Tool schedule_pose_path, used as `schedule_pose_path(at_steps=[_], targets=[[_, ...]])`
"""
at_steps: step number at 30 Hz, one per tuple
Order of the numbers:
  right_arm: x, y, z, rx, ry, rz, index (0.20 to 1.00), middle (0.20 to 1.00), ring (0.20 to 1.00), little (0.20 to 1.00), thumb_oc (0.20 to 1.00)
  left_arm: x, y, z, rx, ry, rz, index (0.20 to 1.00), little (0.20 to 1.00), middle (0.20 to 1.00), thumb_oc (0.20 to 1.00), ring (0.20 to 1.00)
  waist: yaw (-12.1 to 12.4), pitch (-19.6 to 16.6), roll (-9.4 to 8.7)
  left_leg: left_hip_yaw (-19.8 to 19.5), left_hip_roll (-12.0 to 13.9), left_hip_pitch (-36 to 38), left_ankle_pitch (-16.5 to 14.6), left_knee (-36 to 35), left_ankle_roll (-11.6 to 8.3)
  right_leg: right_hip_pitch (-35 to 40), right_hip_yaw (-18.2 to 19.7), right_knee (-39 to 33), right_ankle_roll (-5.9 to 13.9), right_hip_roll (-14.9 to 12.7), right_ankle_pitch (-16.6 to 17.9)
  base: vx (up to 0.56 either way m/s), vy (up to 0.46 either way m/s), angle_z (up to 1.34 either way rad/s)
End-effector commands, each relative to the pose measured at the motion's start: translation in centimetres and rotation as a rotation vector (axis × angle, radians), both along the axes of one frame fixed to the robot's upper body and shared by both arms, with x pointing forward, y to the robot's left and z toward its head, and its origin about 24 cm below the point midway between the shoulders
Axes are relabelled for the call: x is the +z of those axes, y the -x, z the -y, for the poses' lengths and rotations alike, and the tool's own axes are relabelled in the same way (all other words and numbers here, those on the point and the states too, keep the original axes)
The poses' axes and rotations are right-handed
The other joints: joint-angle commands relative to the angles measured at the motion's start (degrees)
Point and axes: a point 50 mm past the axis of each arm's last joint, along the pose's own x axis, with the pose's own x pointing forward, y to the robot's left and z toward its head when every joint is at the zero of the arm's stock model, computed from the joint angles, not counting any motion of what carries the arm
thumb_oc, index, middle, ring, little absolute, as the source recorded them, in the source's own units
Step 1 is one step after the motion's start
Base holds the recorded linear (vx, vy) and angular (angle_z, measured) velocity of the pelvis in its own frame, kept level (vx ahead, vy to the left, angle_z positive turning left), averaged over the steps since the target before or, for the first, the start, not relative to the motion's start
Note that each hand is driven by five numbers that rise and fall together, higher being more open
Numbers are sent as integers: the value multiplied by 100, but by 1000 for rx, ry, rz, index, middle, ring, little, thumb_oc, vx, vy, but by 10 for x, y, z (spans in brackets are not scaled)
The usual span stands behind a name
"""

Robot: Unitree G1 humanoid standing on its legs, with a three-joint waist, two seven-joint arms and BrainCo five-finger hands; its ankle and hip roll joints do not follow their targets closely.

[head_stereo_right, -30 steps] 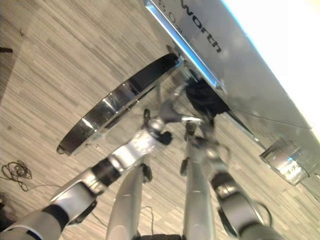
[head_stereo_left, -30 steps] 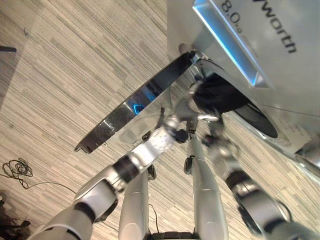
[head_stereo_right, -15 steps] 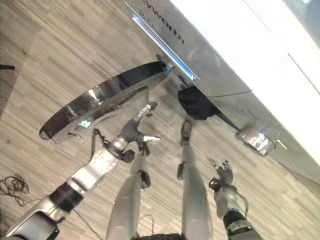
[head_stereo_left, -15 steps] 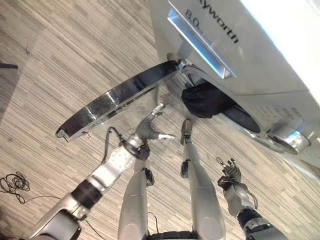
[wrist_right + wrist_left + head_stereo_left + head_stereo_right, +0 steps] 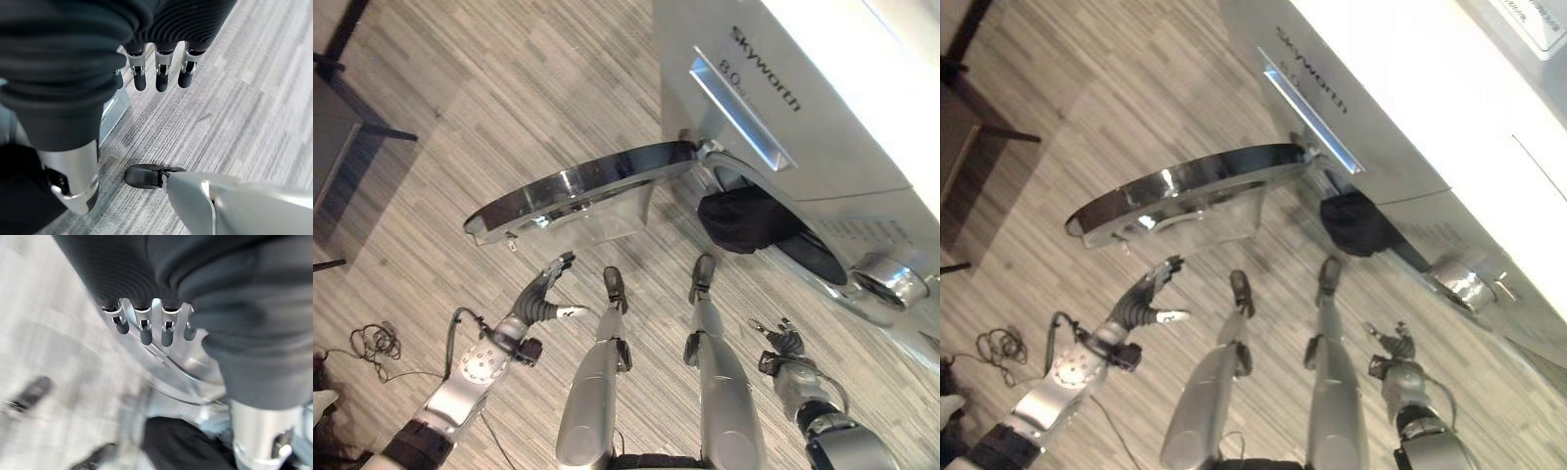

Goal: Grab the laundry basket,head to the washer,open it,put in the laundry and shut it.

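A floor (image 5: 509,108) of long thin planks, pale brown with grey stripes, all running the same way; bare and flat across the middle. Standing on it at the far right, a big silver-white washer (image 5: 822,108), its base right down on the planks, its round door swung open and hanging over the floor without touching it. Far off at the other side, a dark table (image 5: 333,137) with thin black legs set on the planks, well apart from the washer. Down in the near left corner, a small white thing (image 5: 321,401) on the floor, too cut off to tell what.
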Motion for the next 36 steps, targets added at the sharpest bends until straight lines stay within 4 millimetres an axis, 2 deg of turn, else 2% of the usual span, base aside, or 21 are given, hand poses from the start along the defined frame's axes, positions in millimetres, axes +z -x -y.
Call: schedule_pose_path(at_steps=[1,4,6,8,14,16,18,19,21,24,25,28,31,36], targets=[[-1,10,19,-13,77,-96,1000,1000,1000,1000,1000,-1,5,-12,19,-60,31,1000,1000,1000,1000,1000,110,-119,336,64,279,235,-638,488,-274,-498,-101,1051,473,-228,-944,7,6,4],[3,9,26,-10,122,-123,1000,1000,1000,1000,1000,-18,17,-42,182,-103,-14,1000,1000,1000,1000,1000,258,-149,429,12,262,229,-573,417,-277,-490,-137,1049,474,-252,-959,3,-2,1],[4,7,27,-3,132,-130,1000,1000,1000,1000,1000,-22,20,-46,215,-114,-24,1000,1000,1000,1000,1000,275,-144,450,7,261,222,-559,399,-278,-499,-140,1052,473,-260,-961,0,0,0],[11,-1,27,0,152,-115,1000,1000,1000,1000,1000,-39,25,-59,355,-120,-60,1000,1000,1000,1000,1000,355,-130,486,-13,255,172,-540,382,-272,-548,-152,1070,465,-268,-968,0,0,0],[30,-18,35,-26,212,-82,1000,1000,1000,1000,1000,-58,32,-69,520,-147,-96,1000,1000,1000,1000,1000,427,-90,559,-44,223,61,-500,348,-265,-670,-160,1106,461,-293,-984,0,0,0],[41,-23,45,-53,243,-70,1000,1000,1000,1000,1000,-70,42,-75,586,-138,-152,1000,1000,1000,1000,1000,470,-71,618,-70,208,18,-453,285,-268,-742,-163,1125,459,-312,-994,0,0,0],[45,-23,50,-67,254,-66,1000,1000,1000,1000,1000,-71,45,-79,608,-132,-158,1000,1000,1000,1000,1000,490,-66,656,-73,203,-5,-437,269,-271,-772,-157,1141,459,-320,-999,0,0,0],[53,-23,60,-90,286,-67,1000,1000,1000,1000,1000,-78,55,-86,662,-110,-201,1000,1000,1000,1000,1000,519,-50,730,-90,191,-71,-395,240,-271,-865,-148,1193,449,-328,-1022,0,0,0],[57,-24,63,-97,297,-63,1000,1000,1000,1000,1000,-80,59,-87,679,-93,-212,1000,1000,1000,1000,1000,534,-55,761,-99,188,-101,-377,230,-271,-909,-148,1227,441,-338,-1039,0,0,0],[72,-23,82,-136,348,-74,1000,1000,1000,1000,1000,-90,71,-91,726,-54,-269,1000,1000,1000,1000,1000,570,-15,867,-105,165,-199,-355,218,-258,-1054,-135,1323,418,-338,-1086,0,0,0],[72,-23,82,-136,348,-74,1000,1000,1000,1000,1000,-90,71,-91,726,-54,-269,1000,1000,1000,1000,1000,570,-15,867,-105,165,-199,-355,218,-258,-1054,-135,1323,418,-338,-1086,0,0,0],[94,-31,94,-169,392,-31,1000,1000,1000,1000,1000,-86,64,-86,708,-20,-247,1000,1000,1000,1000,1000,598,53,979,-136,135,-328,-355,264,-230,-1252,-92,1484,397,-349,-1154,-4,2,3],[121,-54,89,-184,394,78,1000,1000,1000,1000,1000,-80,53,-78,691,35,-205,1000,1000,1000,1000,1000,662,57,1050,-178,117,-507,-366,349,-207,-1431,-77,1594,389,-365,-1202,0,0,0],[133,-72,75,-206,332,173,1000,1000,1000,1000,1000,-78,45,-69,682,76,-189,1000,1000,1000,1000,1000,720,58,1090,-246,103,-587,-366,389,-202,-1469,-133,1627,373,-373,-1229,0,0,0]])
